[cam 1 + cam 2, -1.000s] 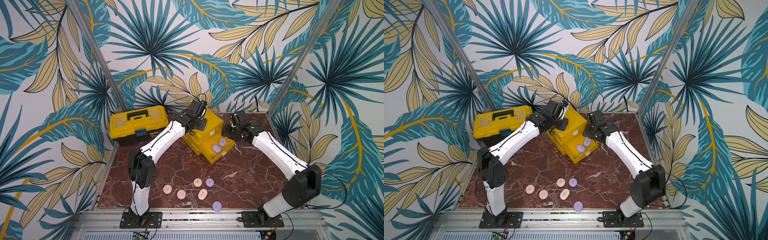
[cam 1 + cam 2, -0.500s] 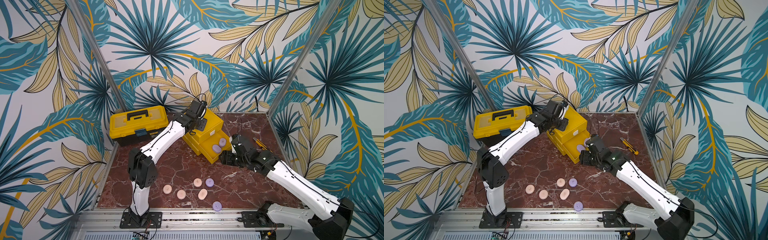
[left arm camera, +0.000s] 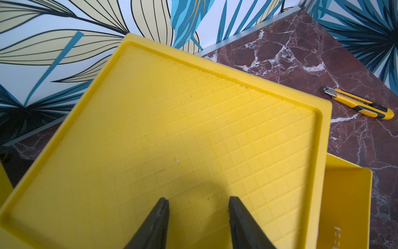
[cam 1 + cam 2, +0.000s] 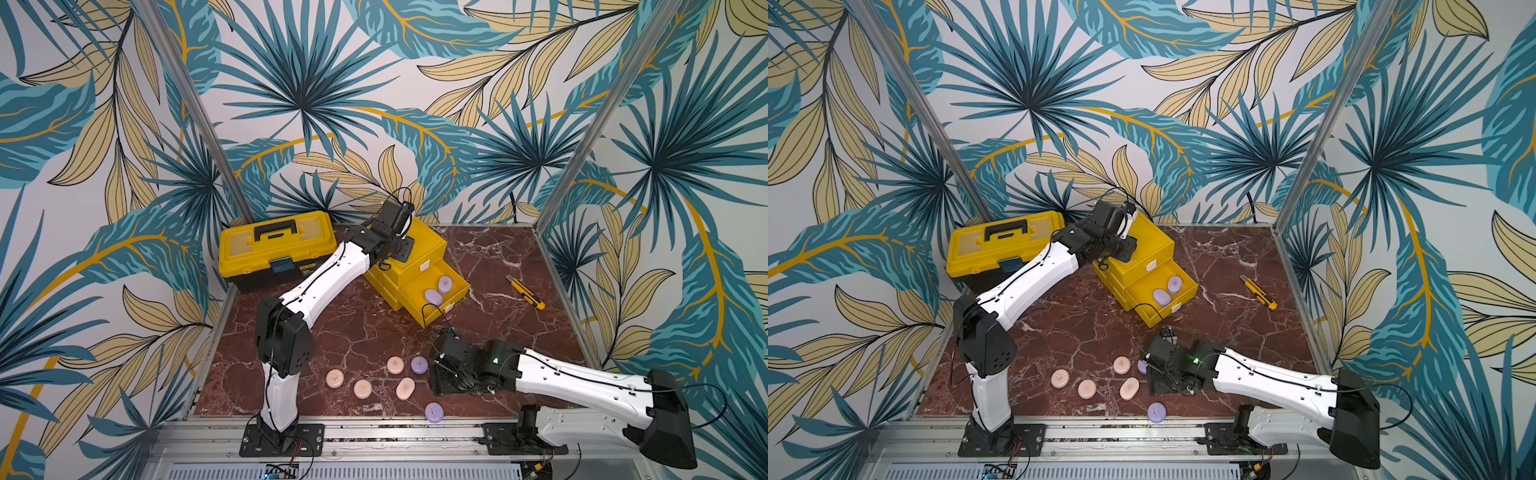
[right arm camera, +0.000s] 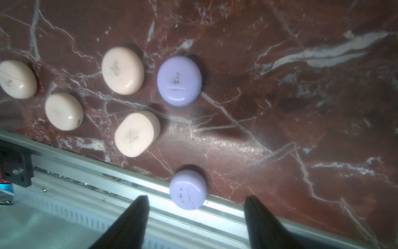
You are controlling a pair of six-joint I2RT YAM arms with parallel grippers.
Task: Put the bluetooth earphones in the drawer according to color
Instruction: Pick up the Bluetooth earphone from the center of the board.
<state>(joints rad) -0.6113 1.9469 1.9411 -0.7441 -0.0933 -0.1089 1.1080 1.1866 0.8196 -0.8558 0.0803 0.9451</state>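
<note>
The small yellow chest (image 4: 424,245) stands at the back, its lowest drawer (image 4: 441,311) pulled out. Two lilac earphone cases (image 4: 433,297) (image 4: 444,284) lie inside it. Near the table's front lie several pink cases (image 4: 362,388) (image 5: 122,70) and two lilac ones (image 4: 419,365) (image 4: 434,412). My right gripper (image 5: 196,197) hangs open above them, nothing between its fingers. The front lilac case (image 5: 188,189), at the table's edge, shows just beyond its fingertips. My left gripper (image 3: 198,199) stands open and empty, low over the chest's gridded top (image 3: 193,129).
A yellow toolbox with a black handle (image 4: 276,245) sits at the back left, beside the chest. A yellow-black utility knife (image 4: 525,292) lies near the right wall. An aluminium rail (image 5: 86,172) borders the table's front edge.
My right arm has pulled back from the open drawer to the front of the table, over the loose cases, and its jaws have widened. The left arm has not moved.
</note>
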